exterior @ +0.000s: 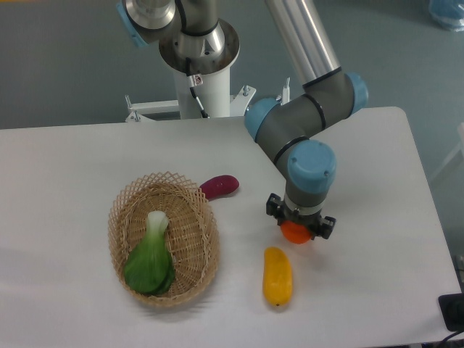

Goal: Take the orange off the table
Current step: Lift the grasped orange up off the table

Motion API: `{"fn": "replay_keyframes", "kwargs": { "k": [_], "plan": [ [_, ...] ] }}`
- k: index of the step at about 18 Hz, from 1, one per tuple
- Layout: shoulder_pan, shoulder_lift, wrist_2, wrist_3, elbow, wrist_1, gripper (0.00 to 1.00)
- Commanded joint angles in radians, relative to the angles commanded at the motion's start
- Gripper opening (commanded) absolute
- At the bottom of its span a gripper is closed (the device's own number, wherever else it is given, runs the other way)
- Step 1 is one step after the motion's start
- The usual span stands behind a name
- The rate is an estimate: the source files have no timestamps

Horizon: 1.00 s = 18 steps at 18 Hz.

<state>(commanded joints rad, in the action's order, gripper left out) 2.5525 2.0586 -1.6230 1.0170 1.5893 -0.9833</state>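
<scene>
Claw pointing straight down over the right half of the bench, fingers clamped on either side of the orange. Only the lower part of the orange showing beneath the wrist, top hidden, so no telling which way the dimple faces; round, with no clear long axis. Cannot tell whether touching the bench or just above it. Yellow fruit just below, lengthwise toward the front edge. Purple vegetable to the left, beside the wicker basket holding a bok choy.
</scene>
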Motion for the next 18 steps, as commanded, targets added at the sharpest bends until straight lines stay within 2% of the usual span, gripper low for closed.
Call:
{"fn": "replay_keyframes", "kwargs": {
  "k": [3, 11, 18],
  "plan": [
    [0.023, 0.0, 0.008, 0.002, -0.037, -0.003, 0.79],
    [0.055, 0.0, 0.009, 0.008, -0.097, -0.005, 0.79],
    [0.075, 0.003, 0.009, 0.107, -0.126, -0.009, 0.8]
  ]
}}
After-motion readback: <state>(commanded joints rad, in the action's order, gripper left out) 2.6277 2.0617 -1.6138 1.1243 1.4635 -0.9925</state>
